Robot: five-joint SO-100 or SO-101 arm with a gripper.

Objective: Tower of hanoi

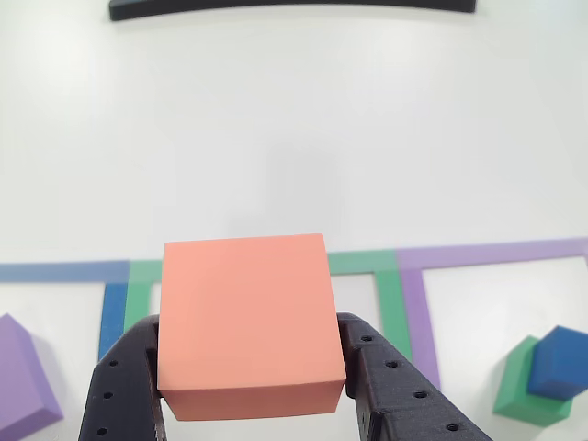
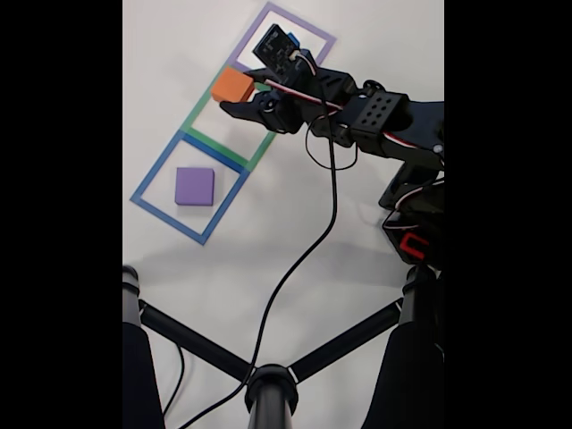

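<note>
Nearest the lens in the other view sits the salmon-orange block (image 1: 248,322), clamped between the two black fingers (image 1: 124,386) of the pincer (image 1: 250,390); one finger presses its left face and the other its right face, so the pincer is clenched on this block. The block's top face is level and it hides most of the green tape square (image 1: 390,308) that lies behind it on the white surface (image 1: 294,138). In the fixed view the same orange block (image 2: 233,86) sits at the tip of the pincer (image 2: 239,92), over the far edge of the green tape square (image 2: 204,146); whether it touches the surface or hangs just above it cannot be told.

At the near left edge of the other view a corner of the purple block (image 1: 23,381) shows. The fixed view places this flat purple block (image 2: 195,186) inside the blue tape square (image 2: 152,174), well apart from the pincer.

At the near right of the other view the green block (image 1: 525,386) lies inside the purple tape square (image 1: 418,312), with the small blue cube (image 1: 560,363) resting on it, turned a little relative to the block beneath. In the fixed view the purple tape square (image 2: 322,40) lies farthest, partly covered by the arm (image 2: 375,112).

A dark strip (image 1: 294,7) runs along the far edge of the surface in the other view.
</note>
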